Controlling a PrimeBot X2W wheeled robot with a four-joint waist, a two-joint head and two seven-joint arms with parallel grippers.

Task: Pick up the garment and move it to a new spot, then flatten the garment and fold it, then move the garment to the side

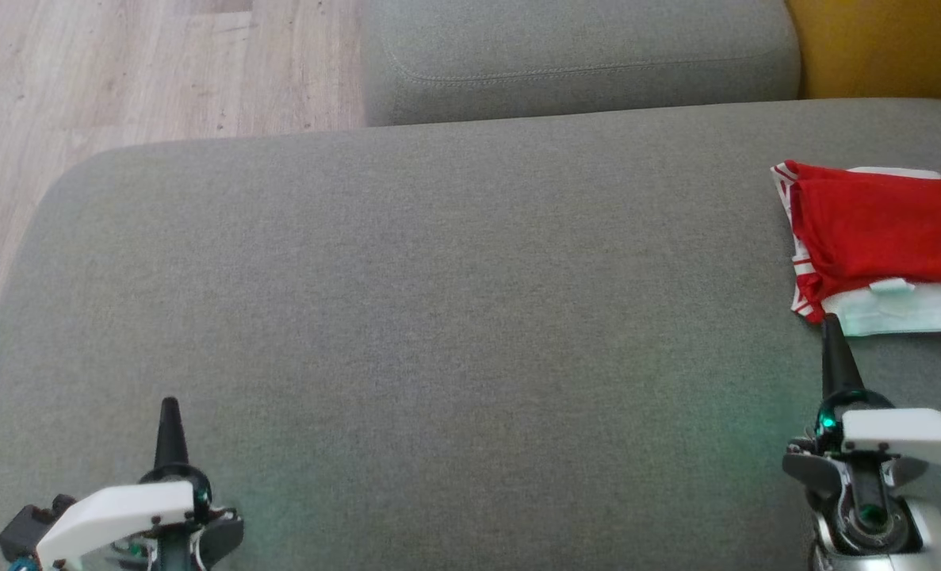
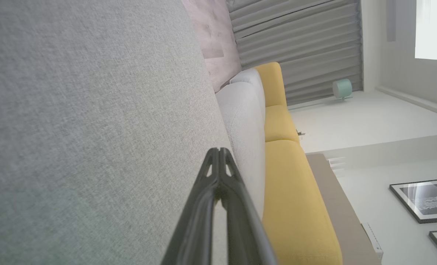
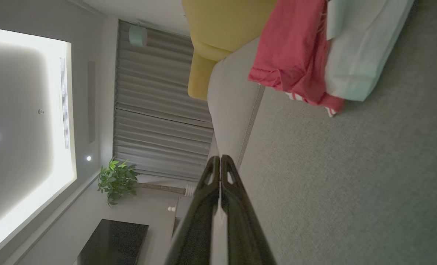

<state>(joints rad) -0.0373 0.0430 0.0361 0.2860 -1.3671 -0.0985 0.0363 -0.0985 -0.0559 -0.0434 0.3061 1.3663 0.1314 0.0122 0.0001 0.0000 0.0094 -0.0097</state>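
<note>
A folded red and white garment [image 1: 882, 242] lies at the far right of the grey sofa seat [image 1: 438, 301], partly cut off by the head view's edge. The right wrist view has the garment [image 3: 306, 55] at its top, red layer beside a white layer. My right gripper [image 1: 831, 325] is shut and empty, its tip just short of the garment's near white edge; its fingers [image 3: 220, 163] meet tip to tip. At the lower left my left gripper [image 1: 170, 408] hovers over bare cushion, shut with nothing held, its fingers [image 2: 218, 154] pressed together.
A second grey cushion [image 1: 581, 55] sits behind the seat, with a yellow cushion [image 1: 890, 47] at the back right. Wooden floor [image 1: 121, 71] runs along the left and back left past the seat's rounded edge.
</note>
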